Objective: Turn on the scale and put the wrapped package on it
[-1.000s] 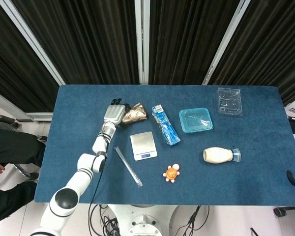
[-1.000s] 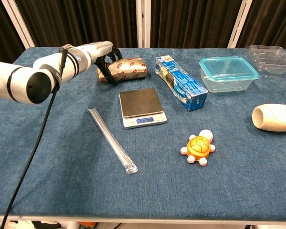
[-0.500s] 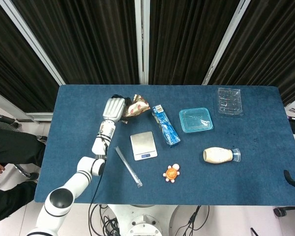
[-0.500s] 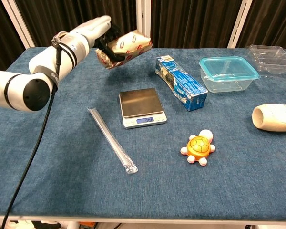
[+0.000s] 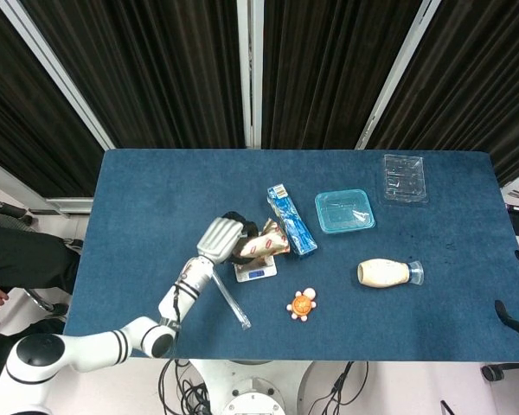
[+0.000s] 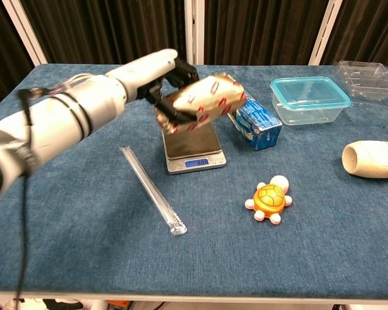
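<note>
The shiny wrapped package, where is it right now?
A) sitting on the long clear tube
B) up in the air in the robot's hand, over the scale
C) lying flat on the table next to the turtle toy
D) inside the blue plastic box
B: the left hand holds the wrapped package in the air above the scale, with the scale's lit display visible below it.
</note>
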Motion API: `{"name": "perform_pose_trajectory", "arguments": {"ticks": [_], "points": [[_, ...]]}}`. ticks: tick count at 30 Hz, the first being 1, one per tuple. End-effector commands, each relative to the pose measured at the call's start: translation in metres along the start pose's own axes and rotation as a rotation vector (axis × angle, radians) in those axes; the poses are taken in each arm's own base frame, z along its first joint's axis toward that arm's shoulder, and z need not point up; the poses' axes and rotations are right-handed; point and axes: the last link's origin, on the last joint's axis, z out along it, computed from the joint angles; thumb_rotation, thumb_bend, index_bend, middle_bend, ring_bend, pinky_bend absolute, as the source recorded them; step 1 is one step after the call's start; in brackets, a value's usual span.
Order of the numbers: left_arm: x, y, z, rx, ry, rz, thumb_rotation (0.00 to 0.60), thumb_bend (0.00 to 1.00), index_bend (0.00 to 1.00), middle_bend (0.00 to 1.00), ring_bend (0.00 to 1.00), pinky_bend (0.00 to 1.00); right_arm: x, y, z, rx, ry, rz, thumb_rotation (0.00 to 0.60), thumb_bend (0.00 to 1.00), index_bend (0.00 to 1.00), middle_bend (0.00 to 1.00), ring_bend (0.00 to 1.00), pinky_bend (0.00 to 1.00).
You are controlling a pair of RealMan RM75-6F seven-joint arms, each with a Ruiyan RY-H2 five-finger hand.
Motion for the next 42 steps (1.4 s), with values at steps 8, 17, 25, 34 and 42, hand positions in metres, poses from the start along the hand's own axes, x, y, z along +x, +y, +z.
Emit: {"name": "perform_pose_trajectory", "arguments": {"ticks": [8, 17, 25, 34, 42], "points": [[-0.005, -0.013, -0.021, 0.076, -0.046, 0.089, 0.600, 0.29, 0.56, 0.67, 0.33, 0.23, -0.003, 0.004, -0.001, -0.007, -0.012, 0.000, 0.600, 0.22, 0.00, 0.00, 0.00, 0.00], [-0.020, -0.009, -0.012, 0.067, -0.096, 0.085, 0.600, 0.28, 0.33, 0.49, 0.22, 0.19, -0.004, 0.006, 0.002, -0.015, -0.021, -0.001, 0.600, 0.22, 0.00, 0.00, 0.00, 0.00], [-0.016, -0.002, -0.005, 0.033, -0.031, 0.046, 0.600, 0.23, 0.00, 0.18, 0.10, 0.15, -0.003, 0.009, 0.003, -0.024, -0.024, -0.002, 0.600, 0.22, 0.00, 0.00, 0.00, 0.00], [-0.007, -0.003, -0.004, 0.002, 0.045, 0.019, 0.600, 0.21, 0.00, 0.05, 0.00, 0.05, -0.004, 0.008, 0.003, -0.020, -0.025, 0.000, 0.600, 0.22, 0.00, 0.00, 0.00, 0.00], [0.031, -0.033, -0.042, 0.065, 0.075, 0.139, 0.600, 0.21, 0.00, 0.05, 0.00, 0.00, -0.004, 0.008, 0.004, -0.017, -0.025, -0.002, 0.600, 0.22, 0.00, 0.00, 0.00, 0.00]]}}
